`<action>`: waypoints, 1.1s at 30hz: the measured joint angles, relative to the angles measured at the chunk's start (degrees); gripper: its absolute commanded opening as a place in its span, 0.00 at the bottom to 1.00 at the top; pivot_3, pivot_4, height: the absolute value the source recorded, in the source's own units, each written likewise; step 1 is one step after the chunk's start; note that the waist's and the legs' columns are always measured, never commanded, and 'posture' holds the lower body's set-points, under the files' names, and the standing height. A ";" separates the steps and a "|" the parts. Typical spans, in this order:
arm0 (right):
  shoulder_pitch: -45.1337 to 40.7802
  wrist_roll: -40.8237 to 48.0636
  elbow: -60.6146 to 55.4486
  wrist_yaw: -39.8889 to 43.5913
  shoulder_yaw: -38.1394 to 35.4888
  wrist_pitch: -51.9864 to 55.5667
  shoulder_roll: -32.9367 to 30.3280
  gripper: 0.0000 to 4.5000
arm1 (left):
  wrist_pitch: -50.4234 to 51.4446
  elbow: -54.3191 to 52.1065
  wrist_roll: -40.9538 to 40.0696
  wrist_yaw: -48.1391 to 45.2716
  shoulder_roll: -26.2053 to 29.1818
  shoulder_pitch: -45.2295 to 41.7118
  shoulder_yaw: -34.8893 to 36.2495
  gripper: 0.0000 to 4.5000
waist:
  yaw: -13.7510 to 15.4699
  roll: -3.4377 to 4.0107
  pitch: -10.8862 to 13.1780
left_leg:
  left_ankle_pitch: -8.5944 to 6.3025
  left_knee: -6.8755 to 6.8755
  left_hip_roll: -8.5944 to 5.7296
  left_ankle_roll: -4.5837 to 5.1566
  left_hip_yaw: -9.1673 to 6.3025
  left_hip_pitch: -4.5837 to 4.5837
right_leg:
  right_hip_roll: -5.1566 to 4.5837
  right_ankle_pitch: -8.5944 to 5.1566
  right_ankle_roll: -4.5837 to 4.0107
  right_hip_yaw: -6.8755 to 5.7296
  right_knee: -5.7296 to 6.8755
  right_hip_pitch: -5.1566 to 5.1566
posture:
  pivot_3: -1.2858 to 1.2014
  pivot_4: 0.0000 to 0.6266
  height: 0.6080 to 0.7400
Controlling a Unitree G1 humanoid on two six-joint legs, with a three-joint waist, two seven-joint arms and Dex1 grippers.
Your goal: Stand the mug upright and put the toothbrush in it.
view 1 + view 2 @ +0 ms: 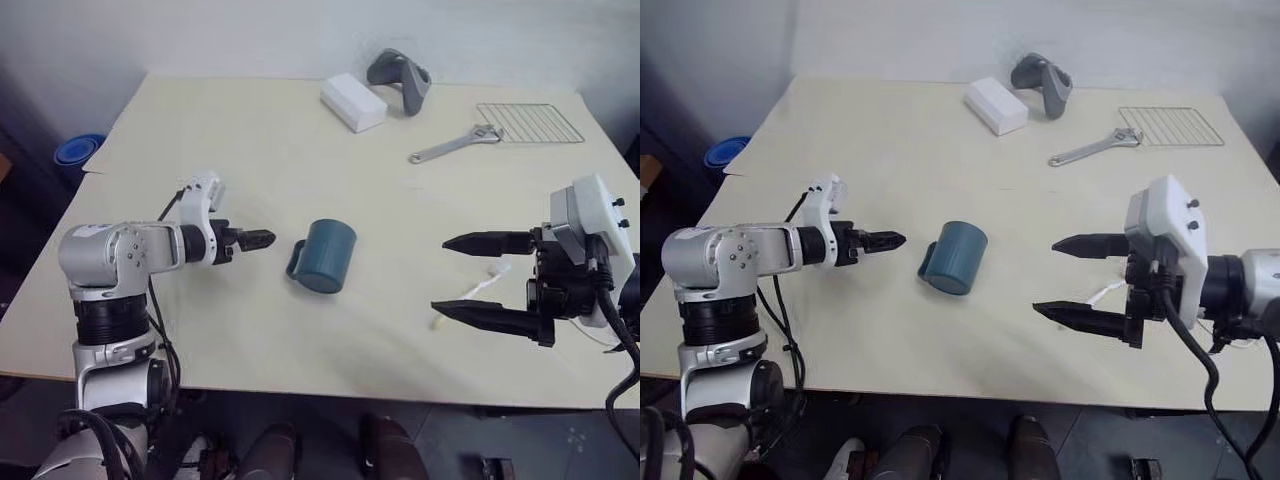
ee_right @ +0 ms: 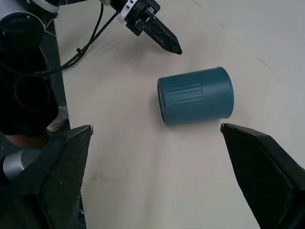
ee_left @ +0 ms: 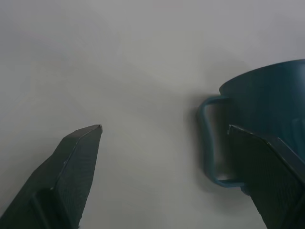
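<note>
Right end effector [image 1: 468,277] is hovering with fingers spread wide and empty, the toothbrush [image 1: 481,290] lying on the bench [image 1: 260,130] just behind it. Mug [image 1: 327,255] is lying on its side mid-bench; left end effector [image 1: 262,238] is pointing at it, gaping, holding nothing.

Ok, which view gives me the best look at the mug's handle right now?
The left wrist view: the mug lies on its side and its loop handle shows whole and close. The eye views show the handle small at the mug's left. The right wrist view shows only the mug's body.
</note>
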 measured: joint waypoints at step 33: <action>4.92 11.38 -4.46 -14.59 0.12 -4.29 -0.08 1.00 | -10.74 26.29 3.80 -12.13 -0.52 -14.27 -23.90 0.42 | 0.57 0.13 -0.08 | 0.07 0.09 -0.14 -0.02 -0.02 0.13 | -0.11 0.00 0.01 0.06 0.07 0.13 | 0.52 0.24 1.00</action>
